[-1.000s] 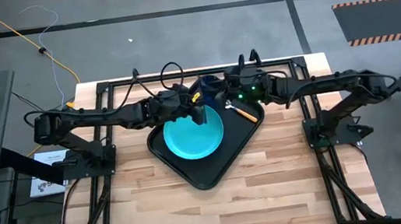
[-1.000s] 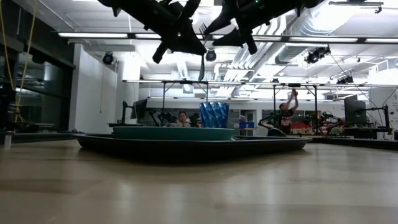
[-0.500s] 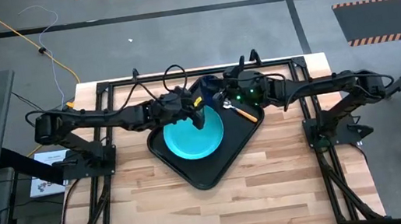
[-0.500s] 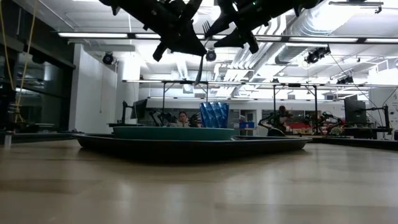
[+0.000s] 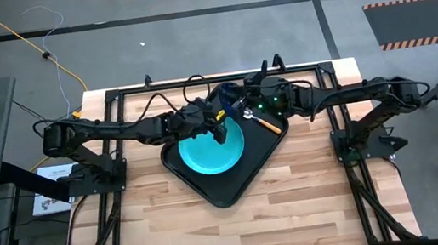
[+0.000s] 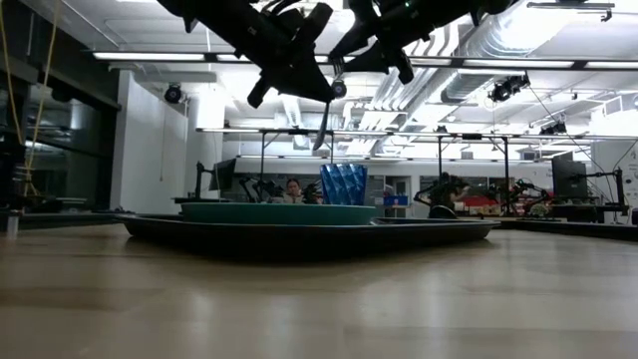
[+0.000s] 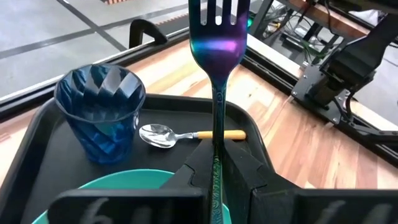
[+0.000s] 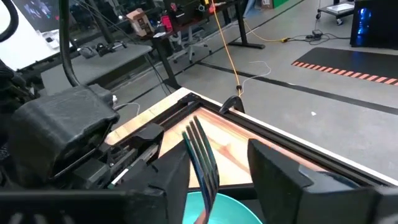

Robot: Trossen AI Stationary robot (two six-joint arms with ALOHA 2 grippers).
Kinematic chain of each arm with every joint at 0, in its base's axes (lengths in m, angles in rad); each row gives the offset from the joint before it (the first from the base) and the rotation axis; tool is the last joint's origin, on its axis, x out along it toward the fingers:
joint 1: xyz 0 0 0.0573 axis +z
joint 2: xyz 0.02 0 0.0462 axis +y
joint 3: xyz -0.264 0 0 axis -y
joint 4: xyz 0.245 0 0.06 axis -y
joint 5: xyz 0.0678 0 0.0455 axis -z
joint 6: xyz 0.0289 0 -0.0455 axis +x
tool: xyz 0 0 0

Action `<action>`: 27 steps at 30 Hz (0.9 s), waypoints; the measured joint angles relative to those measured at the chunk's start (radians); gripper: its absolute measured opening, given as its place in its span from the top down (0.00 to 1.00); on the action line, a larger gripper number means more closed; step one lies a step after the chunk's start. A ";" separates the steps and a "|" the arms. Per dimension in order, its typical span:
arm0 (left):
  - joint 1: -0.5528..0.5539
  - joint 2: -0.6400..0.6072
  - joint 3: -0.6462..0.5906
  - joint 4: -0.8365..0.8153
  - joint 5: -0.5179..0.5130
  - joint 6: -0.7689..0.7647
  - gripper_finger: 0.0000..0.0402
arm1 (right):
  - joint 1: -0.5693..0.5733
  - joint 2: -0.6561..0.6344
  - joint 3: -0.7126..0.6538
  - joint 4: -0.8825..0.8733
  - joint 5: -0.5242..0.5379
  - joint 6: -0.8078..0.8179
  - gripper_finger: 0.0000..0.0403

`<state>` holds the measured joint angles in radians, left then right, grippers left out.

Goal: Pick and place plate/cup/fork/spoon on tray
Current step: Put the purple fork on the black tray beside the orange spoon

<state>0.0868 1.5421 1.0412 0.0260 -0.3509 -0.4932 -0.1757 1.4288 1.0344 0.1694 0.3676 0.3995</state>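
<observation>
On the one tray (image 5: 211,188) sit one plate (image 5: 211,151), cup (image 7: 101,112), spoon (image 7: 177,134); left gripper (image 7: 217,167) pinches the fork (image 7: 217,43) at twelve o'clock over the plate, right gripper (image 8: 219,169) spread.

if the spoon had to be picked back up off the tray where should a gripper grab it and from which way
Probably by the orange handle, coming straight down from above. The spoon lies flat on the tray, its silver bowl close beside the cup, while the handle points away from the cup with bare tray on both sides for the fingers.

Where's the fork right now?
The fork is clamped in the left pincer, held in the air above the plate on the tray, tines pointing toward the right pincer.
</observation>
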 joint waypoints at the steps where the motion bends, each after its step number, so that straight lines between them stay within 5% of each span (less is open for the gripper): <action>1: -0.001 0.000 0.000 0.001 -0.001 0.000 0.98 | 0.000 0.000 0.000 0.001 0.000 0.000 0.66; 12: -0.002 0.000 0.000 0.002 -0.006 -0.003 0.97 | 0.000 0.000 0.000 -0.007 0.003 -0.003 0.98; 20: 0.003 -0.002 0.000 -0.005 0.007 -0.033 0.90 | -0.001 0.000 0.000 -0.007 -0.007 -0.008 0.99; 27: 0.047 -0.055 0.001 -0.090 0.115 -0.052 0.74 | -0.031 -0.055 0.000 -0.134 -0.077 -0.066 1.00</action>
<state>0.1337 1.4867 1.0421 -0.0641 -0.2363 -0.5449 -0.2064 1.3740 1.0344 0.0355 0.2907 0.3338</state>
